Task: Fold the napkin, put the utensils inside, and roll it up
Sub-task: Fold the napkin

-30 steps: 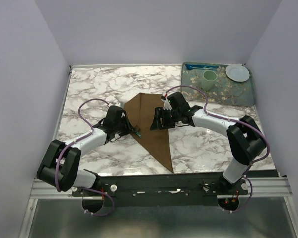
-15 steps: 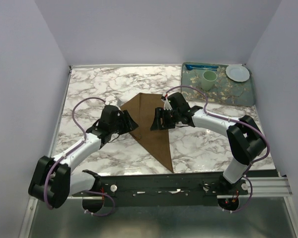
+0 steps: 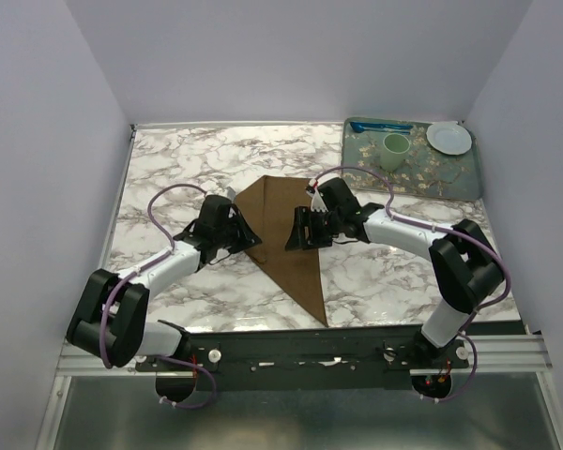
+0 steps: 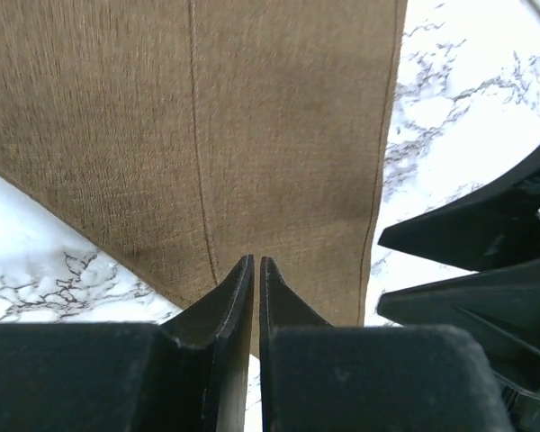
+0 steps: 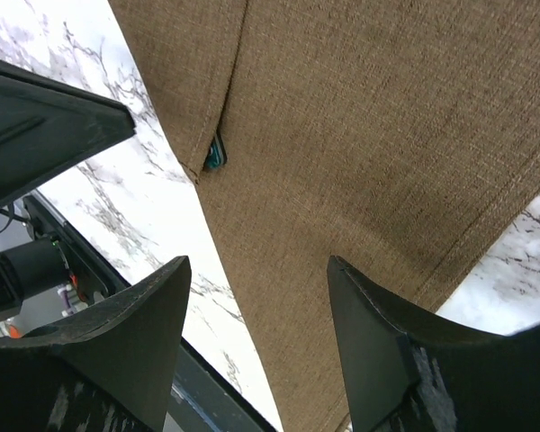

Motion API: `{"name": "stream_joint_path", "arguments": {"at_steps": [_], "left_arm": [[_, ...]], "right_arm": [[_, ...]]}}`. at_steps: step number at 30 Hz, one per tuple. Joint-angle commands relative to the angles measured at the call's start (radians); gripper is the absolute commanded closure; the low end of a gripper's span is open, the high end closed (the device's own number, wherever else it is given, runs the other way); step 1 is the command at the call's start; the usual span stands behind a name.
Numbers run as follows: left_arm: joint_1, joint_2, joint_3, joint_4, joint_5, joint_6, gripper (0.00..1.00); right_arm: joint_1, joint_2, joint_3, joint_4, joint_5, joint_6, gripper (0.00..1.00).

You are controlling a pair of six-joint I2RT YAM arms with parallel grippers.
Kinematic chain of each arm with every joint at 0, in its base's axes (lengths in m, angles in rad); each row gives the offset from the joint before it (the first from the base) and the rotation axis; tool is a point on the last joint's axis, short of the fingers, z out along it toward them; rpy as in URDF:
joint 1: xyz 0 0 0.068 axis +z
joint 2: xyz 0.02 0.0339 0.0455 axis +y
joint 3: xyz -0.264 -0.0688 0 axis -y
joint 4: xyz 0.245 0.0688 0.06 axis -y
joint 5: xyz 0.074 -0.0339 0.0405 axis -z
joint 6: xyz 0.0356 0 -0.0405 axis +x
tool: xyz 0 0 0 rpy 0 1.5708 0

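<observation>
Well, starting at the left, the left gripper [image 4: 255, 263] sits at the 9 o'clock edge of the napkin [image 3: 298, 277]. Its black fingers are pressed almost together, with only a hairline slit between them. Whether a pinch of cloth is caught there I cannot tell.

The napkin lies at the centre of the marble table [image 3: 169, 159], folded into a long kite whose narrow tip runs toward 5 o'clock. It is a coarse, matte brown weave with stitched hems, soft and limp. I judge it will sag and fall open unless taken at a hem or a doubled corner and held low.

From under the folded flap on its 9 o'clock side peeps the teal end of the spoon [image 5: 217, 153]; the rest is hidden inside. Slim and hard, it is likely slippery and could slide out during rolling.

Over the cloth's middle hovers the right gripper [image 5: 258, 263], fingers spread wide, holding nothing. Far off at 1 o'clock a patterned green tray [image 3: 469, 178] carries a pale green cup [image 3: 395, 150], a white plate [image 3: 448, 138] and a bright blue utensil [image 3: 380, 126].
</observation>
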Motion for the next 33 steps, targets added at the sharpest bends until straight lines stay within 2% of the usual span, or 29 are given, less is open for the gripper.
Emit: {"name": "stream_joint_path", "arguments": {"at_steps": [1, 11, 15, 17, 18, 21, 22, 25, 26, 28, 29, 30, 33], "left_arm": [[-0.004, 0.037, -0.074, 0.084, 0.043, -0.05, 0.86], [-0.021, 0.024, -0.069, 0.056, 0.028, 0.011, 0.79], [-0.104, -0.09, 0.002, -0.034, 0.011, 0.137, 0.58], [-0.157, -0.139, 0.037, -0.086, -0.009, 0.196, 0.51], [-0.218, -0.156, 0.037, -0.116, -0.015, 0.214, 0.44], [-0.334, -0.189, 0.039, -0.175, -0.05, 0.275, 0.4], [-0.422, -0.19, 0.051, -0.197, -0.078, 0.289, 0.41], [-0.588, -0.176, 0.065, -0.257, -0.263, 0.335, 0.44], [-0.694, -0.168, 0.068, -0.26, -0.297, 0.346, 0.44], [-0.806, -0.136, 0.073, -0.254, -0.433, 0.404, 0.44], [-0.902, -0.116, 0.076, -0.248, -0.481, 0.427, 0.43], [-0.958, -0.098, 0.074, -0.208, -0.58, 0.465, 0.38], [-1.088, -0.018, 0.056, -0.11, -0.702, 0.566, 0.29]], "right_arm": [[-0.002, -0.044, -0.023, 0.018, -0.017, 0.005, 0.29], [-0.007, -0.119, -0.039, -0.02, 0.011, -0.008, 0.29], [-0.048, -0.227, -0.055, -0.138, 0.093, -0.054, 0.28], [-0.119, -0.278, -0.081, -0.209, 0.132, -0.072, 0.28], [-0.143, -0.303, -0.09, -0.235, 0.149, -0.098, 0.28], [-0.226, -0.399, -0.11, -0.359, 0.251, -0.161, 0.27], [-0.258, -0.451, -0.116, -0.407, 0.294, -0.175, 0.27], [-0.327, -0.524, -0.121, -0.468, 0.322, -0.207, 0.27], [-0.347, -0.569, -0.125, -0.477, 0.316, -0.212, 0.26], [-0.384, -0.608, -0.127, -0.487, 0.282, -0.222, 0.26], [-0.395, -0.645, -0.127, -0.491, 0.275, -0.224, 0.26], [-0.398, -0.66, -0.128, -0.493, 0.272, -0.23, 0.26], [-0.404, -0.715, -0.139, -0.497, 0.256, -0.239, 0.25]]}}
